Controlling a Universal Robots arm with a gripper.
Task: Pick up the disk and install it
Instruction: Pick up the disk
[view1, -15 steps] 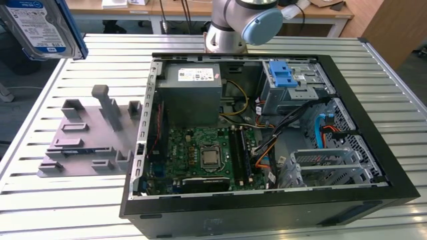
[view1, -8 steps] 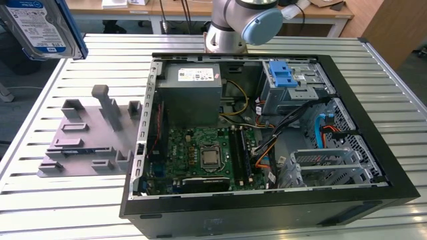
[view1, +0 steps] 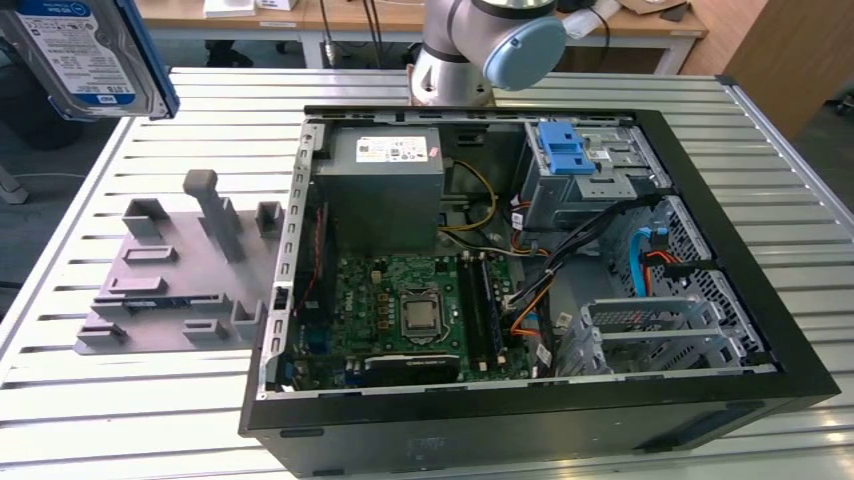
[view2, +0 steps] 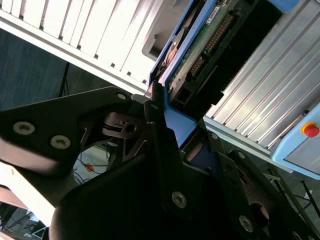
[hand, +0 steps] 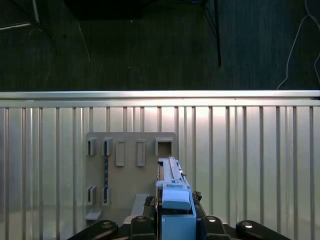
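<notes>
**A:** Entry 1, exterior view. What's logged?

**B:** Disk (view1: 83, 50): held aloft, label side shown, at the exterior view's upper left, well apart from the PC case (view1: 747, 300). The case is laid open on the slatted table (view1: 134, 420). Inside are listed a grey power-supply box (view1: 387, 185), a blue latch (view1: 566, 150) w/ metal cage, a motherboard (view1: 407, 305) and loose cables (view1: 587, 235). A grey fixture plate (view1: 167, 275) is set just beside the case, below the disk. The arm (view1: 467, 45) is seen behind the case.

**A:** Entry 2, second wrist view?

**B:** Gripper (view2: 180, 114): jaws are closed on the disk, w/ the blue bracket (view2: 184, 126) clamped between the black fingers (view2: 156, 120). The disk is seen edge-on, circuit-board side exposed. A red button (view2: 311, 130) is noted off to one side.

**A:** Entry 3, first wrist view?

**B:** The disk is carried on edge, bracket end toward the camera. The fixture plate, a memory stick in one pair of slots, is seen beneath it on the table slats.

**A:** Risks?

**B:** Judged, not seen:
- The hold appears to be taken at one end, on plastic. A slip or tilt is poss. if the disk is swung fast or knocked.
- The cables could be snagged on the way into the case.
- If the bracket isn't squared to its bay, a jam is likely, and force would be put on the bracket.
- If the hold is lost over the case, the motherboard could be struck.
</notes>
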